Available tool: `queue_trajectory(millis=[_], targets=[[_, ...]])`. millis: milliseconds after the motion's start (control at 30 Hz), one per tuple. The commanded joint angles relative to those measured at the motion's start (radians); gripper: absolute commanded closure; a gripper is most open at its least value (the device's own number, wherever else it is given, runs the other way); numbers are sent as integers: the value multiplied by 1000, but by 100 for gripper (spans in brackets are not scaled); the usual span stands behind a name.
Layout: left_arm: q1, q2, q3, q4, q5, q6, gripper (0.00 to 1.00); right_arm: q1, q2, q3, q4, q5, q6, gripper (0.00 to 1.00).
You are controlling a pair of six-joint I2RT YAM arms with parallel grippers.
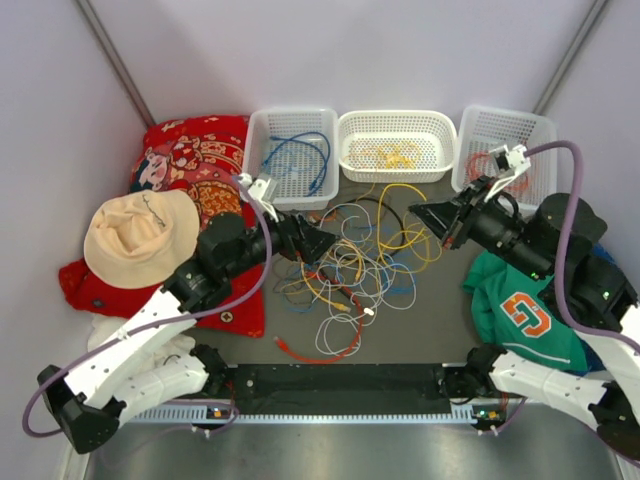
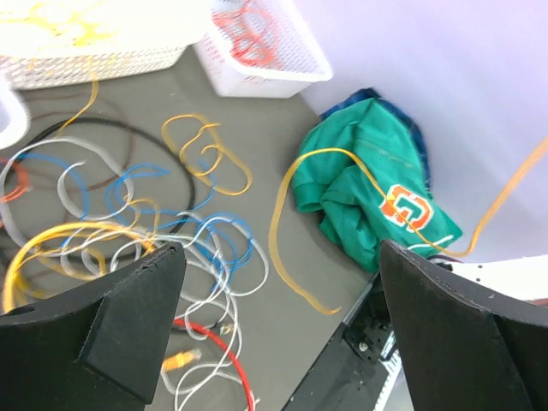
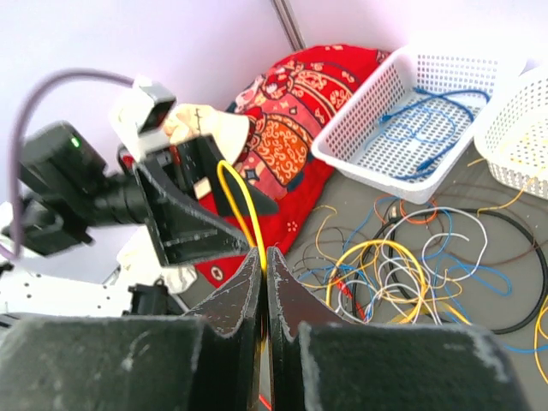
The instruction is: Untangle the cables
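Right gripper (image 3: 263, 257) clamped tight on a yellow cable (image 3: 231, 184); left gripper (image 2: 278, 250) spread wide, holding nothing.
Tangled cables (image 1: 355, 270) lie on the table (image 1: 440, 325) between both grippers, just in front of three white baskets. Left basket (image 1: 256, 140) holds blue cables (image 1: 300, 152); middle basket (image 1: 395, 118) holds yellow strands (image 1: 392, 155); right basket (image 1: 540, 128) holds red-orange cables (image 1: 478, 160), partly covered by the right wrist. Individual strands in the pile cannot be traced end to end. The held cable's lower run is hidden between the fingers.
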Motion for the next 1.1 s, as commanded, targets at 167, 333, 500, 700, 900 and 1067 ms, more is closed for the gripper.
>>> queue_trajectory(millis=[167,333,500,700,900,1067], targets=[[-31,-99,-375,928,184,-9,1,9,39,138,-88,64,98,100],[-66,-16,-385,1144,192,10,1,11,79,216,-151,61,181,100],[-84,80,-328,1269,207,-17,2,9,99,219,-154,45,222,100],[-138,212,-274,1275,241,22,2,11,105,213,-106,-19,267,100],[-158,320,-270,1296,290,-6,12,11,113,261,-123,-33,270,100],[-159,387,-256,1285,327,-18,46,11,110,279,-128,-38,268,100]])
